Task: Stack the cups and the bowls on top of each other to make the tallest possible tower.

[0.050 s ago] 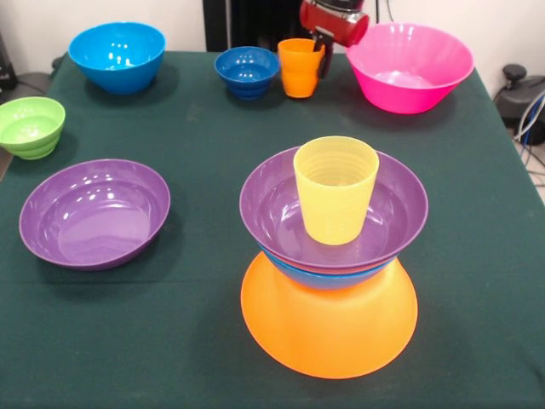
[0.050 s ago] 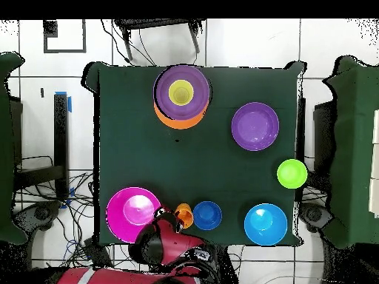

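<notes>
Dark green tablecloth (image 1: 204, 136) over white tiled floor (image 2: 44, 89); gripper (image 1: 322, 44) at orange cup (image 1: 300, 66), grip state unclear.

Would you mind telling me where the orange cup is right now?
In the front view the orange cup stands upright at the table's far edge, between the small dark blue bowl and the large pink bowl, with the gripper at its rim.

dark green tablecloth (image 1: 204, 153), white tiled floor (image 2: 44, 111), cables (image 2: 70, 196)

One camera faces low across the dark green cloth-covered table (image 1: 196, 145); another looks straight down from high above; both share its top.
</notes>
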Available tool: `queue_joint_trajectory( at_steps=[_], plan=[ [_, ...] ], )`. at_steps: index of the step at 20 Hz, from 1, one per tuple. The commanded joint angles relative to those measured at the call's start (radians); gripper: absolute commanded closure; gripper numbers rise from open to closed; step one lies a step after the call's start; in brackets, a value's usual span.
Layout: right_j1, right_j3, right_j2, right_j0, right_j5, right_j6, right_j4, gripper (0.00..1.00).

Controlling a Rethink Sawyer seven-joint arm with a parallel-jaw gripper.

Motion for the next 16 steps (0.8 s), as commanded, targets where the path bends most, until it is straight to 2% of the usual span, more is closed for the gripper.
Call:
queue_joint_trajectory(
  at_steps=[1, 3, 7, 11, 13, 16],
  plan=[
    [-0.133, -0.01, 0.089, 0.042, 0.184, 0.13, 0.055, 1.0],
    [-0.205, -0.04, 0.055, 0.063, 0.302, 0.085, 0.062, 1.0],
    [-0.32, -0.136, -0.038, 0.146, 0.557, 0.03, 0.05, 1.0],
    [-0.355, -0.302, -0.124, 0.215, 0.826, -0.005, -0.011, 1.0],
    [-0.357, -0.38, -0.144, 0.232, 0.899, -0.037, -0.055, 1.0],
    [-0.371, -0.465, -0.086, 0.193, 1.025, -0.119, -0.115, 1.0]
  ],
)
